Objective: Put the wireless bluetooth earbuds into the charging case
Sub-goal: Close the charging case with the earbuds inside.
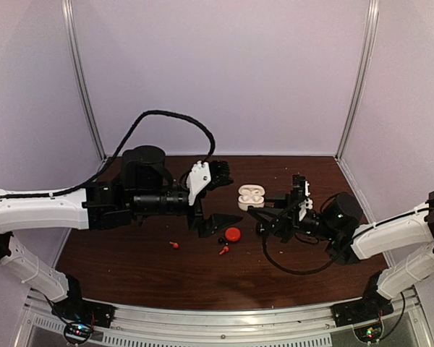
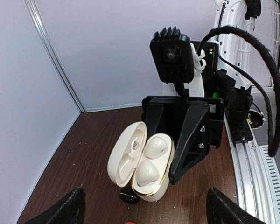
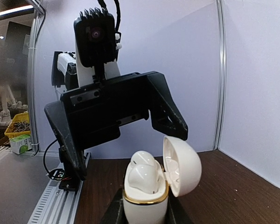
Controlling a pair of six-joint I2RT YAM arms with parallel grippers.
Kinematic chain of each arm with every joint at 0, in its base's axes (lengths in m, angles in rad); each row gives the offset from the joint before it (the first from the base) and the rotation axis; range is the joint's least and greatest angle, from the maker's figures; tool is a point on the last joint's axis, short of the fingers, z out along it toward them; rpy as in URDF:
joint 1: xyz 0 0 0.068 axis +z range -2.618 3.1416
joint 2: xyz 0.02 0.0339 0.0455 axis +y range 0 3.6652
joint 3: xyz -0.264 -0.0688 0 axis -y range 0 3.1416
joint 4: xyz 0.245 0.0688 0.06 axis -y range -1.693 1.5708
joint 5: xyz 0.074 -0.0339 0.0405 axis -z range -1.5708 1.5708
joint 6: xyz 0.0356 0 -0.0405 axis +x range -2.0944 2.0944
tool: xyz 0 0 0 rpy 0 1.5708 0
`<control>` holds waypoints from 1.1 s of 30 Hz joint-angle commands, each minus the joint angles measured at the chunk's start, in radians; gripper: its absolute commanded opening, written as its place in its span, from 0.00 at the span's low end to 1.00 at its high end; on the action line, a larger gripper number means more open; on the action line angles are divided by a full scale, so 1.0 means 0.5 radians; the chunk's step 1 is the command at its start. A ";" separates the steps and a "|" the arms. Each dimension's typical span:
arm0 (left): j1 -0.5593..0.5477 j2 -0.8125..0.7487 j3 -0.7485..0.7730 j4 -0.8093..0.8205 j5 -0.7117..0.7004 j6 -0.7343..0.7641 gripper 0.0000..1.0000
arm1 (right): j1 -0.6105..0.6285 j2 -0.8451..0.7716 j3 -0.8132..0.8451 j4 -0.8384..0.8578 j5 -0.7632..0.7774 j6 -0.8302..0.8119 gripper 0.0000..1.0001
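White charging case point(image 3: 144, 198), lid open with two white earbuds point(image 3: 142, 175) seated, sits clamped in my right tool point(image 3: 145, 212) at the worktop's point(image 1: 130, 267) middle, left tool point(image 1: 230, 199) spread wide; loose red earbuds point(image 1: 223, 250) toward the near edge look light and slick, so I would pinch the stem.

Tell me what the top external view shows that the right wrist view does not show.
Only the top external view shows the red round thing and a red earbud lying on the table. Only the right wrist view shows the gold rim of the case. Both show the open white charging case and the left gripper, open near it.
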 commanded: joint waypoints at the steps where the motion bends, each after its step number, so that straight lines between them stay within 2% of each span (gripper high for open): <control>1: 0.009 0.012 0.011 0.024 0.180 -0.007 0.92 | 0.001 -0.049 0.041 -0.035 -0.164 0.012 0.00; 7: 0.009 0.011 -0.035 0.110 0.385 0.067 0.92 | 0.004 -0.034 0.076 -0.060 -0.202 0.034 0.00; 15: -0.042 0.019 -0.026 0.085 0.506 0.198 0.80 | 0.004 -0.013 0.094 -0.078 -0.186 0.030 0.00; 25: -0.080 0.053 0.003 0.008 0.467 0.268 0.73 | 0.002 -0.003 0.082 -0.042 -0.147 0.068 0.00; 27: -0.079 0.027 -0.015 0.051 0.399 0.241 0.74 | -0.006 -0.003 0.074 -0.037 -0.113 0.098 0.00; 33: -0.065 -0.113 -0.158 0.263 -0.042 0.104 0.92 | -0.088 -0.021 0.075 -0.156 0.025 0.247 0.01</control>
